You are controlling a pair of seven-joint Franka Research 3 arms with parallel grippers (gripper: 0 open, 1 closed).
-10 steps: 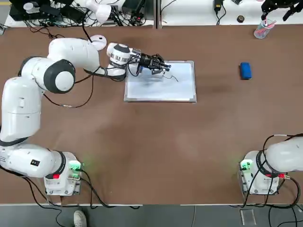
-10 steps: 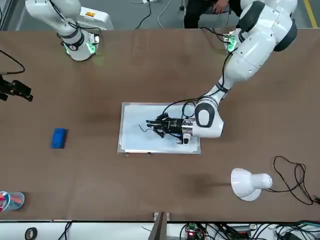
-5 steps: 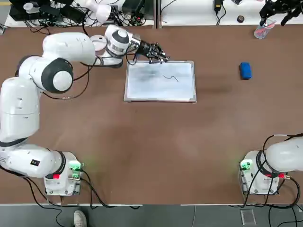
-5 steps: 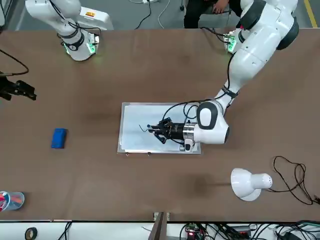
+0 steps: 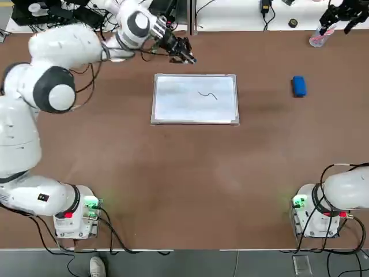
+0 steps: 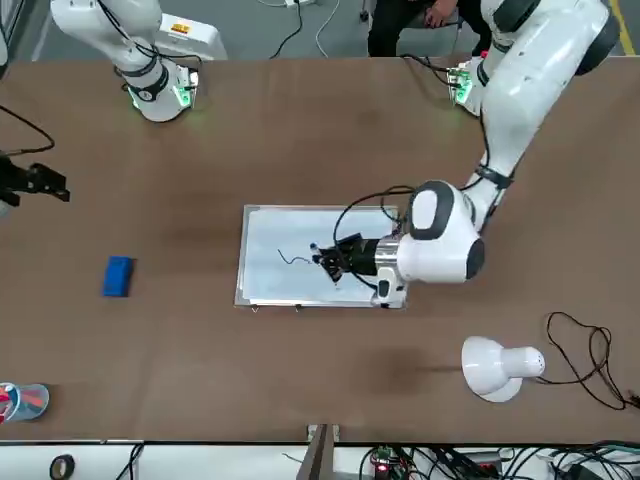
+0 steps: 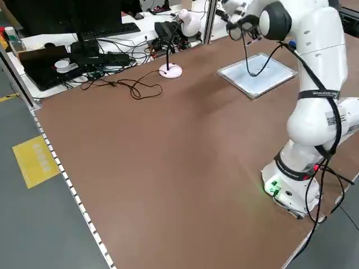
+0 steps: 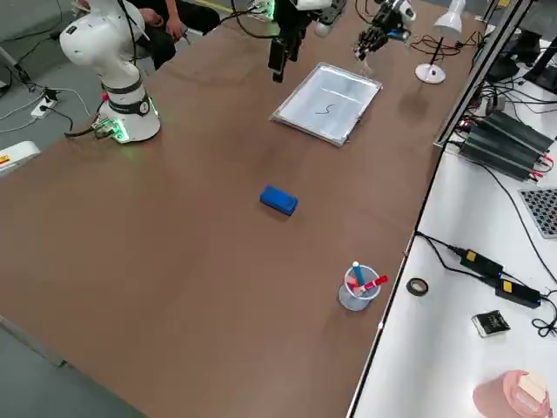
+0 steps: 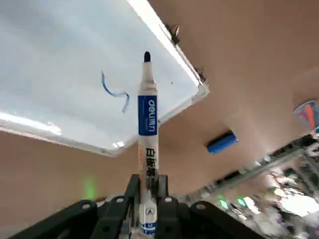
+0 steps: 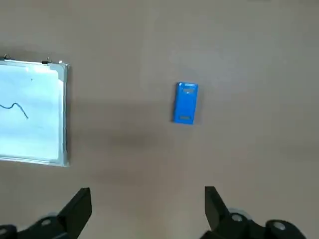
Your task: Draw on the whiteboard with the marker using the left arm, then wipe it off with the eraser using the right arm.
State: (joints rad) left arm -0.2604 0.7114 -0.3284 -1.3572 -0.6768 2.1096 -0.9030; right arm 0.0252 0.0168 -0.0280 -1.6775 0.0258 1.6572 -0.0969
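The whiteboard lies flat in the middle of the far half of the table, with a short dark squiggle on it. My left gripper hangs raised above the board's far left corner, shut on the marker. The marker's dark tip points down, well clear of the board. The blue eraser rests on the table to the board's right. High over the far right of the table, my right gripper is open and holds nothing, looking down on the eraser.
A clear cup with red items stands at the far right edge. A white desk lamp sits on the far side, left of the board. Cables lie by the lamp, and bare brown table stretches between the board and the arm bases.
My left gripper has lifted off the board with the marker and swung up and back past its far edge. The squiggle stays on the board. The right gripper has barely shifted.
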